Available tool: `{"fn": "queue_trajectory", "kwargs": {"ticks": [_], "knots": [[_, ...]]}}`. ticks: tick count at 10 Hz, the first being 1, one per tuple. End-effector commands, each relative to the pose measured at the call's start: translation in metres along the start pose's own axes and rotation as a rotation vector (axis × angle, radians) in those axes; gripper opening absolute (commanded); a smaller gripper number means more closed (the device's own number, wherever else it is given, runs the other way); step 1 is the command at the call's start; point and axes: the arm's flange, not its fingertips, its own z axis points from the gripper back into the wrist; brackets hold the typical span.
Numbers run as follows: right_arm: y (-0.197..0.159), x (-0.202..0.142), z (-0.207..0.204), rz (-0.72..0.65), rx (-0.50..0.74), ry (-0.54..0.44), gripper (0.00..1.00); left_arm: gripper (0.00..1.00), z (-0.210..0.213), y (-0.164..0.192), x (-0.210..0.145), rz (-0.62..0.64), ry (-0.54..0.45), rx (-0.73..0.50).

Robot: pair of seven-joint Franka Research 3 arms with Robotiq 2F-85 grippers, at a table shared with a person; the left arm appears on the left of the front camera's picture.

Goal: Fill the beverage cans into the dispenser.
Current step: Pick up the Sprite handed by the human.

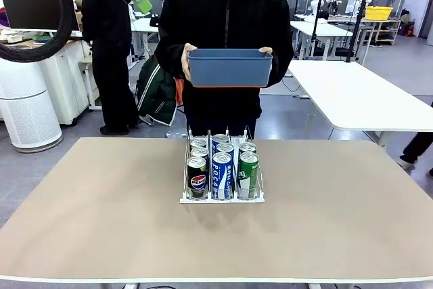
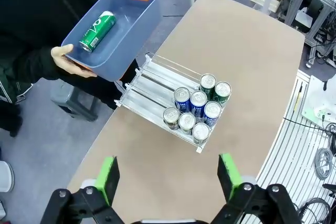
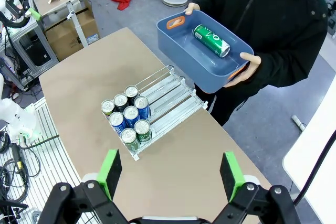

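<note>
Left wrist view: your left jaws stand spread, empty; ahead of them the dispenser (image 2: 152,85) sits on the worktop (image 2: 247,56), eight beverage cans (image 2: 197,110) bunched at its nearer end.
Right wrist view: your right jaws spread, empty, well apart from the dispenser.
Blue tub (image 2: 131,35): beyond the dispenser, in a person's hands (image 2: 68,60), one green can (image 2: 97,31) lying inside.

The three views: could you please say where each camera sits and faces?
Front: robot's table edge, facing the person holding the blue tub; green gripper pads at top corners.
Left wrist: high, looking down on the dispenser; open left gripper below.
Right wrist: high, looking down likewise; open right gripper below.
Shared: both wrist views show the green can in the tub.
</note>
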Motion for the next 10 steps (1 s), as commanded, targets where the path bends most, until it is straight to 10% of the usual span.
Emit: {"fn": "queue_trajectory", "kwargs": {"ticks": [1,10], "knots": [[0.000,0.000,0.000,-0.002,0.001,0.000,1.00,1.00,0.000,-0.001,-0.003,0.008,-0.009,-0.014],[0.000,0.000,0.000,-0.002,0.001,0.000,1.00,1.00,0.016,-0.010,0.014,0.007,-0.038,0.070]]}}
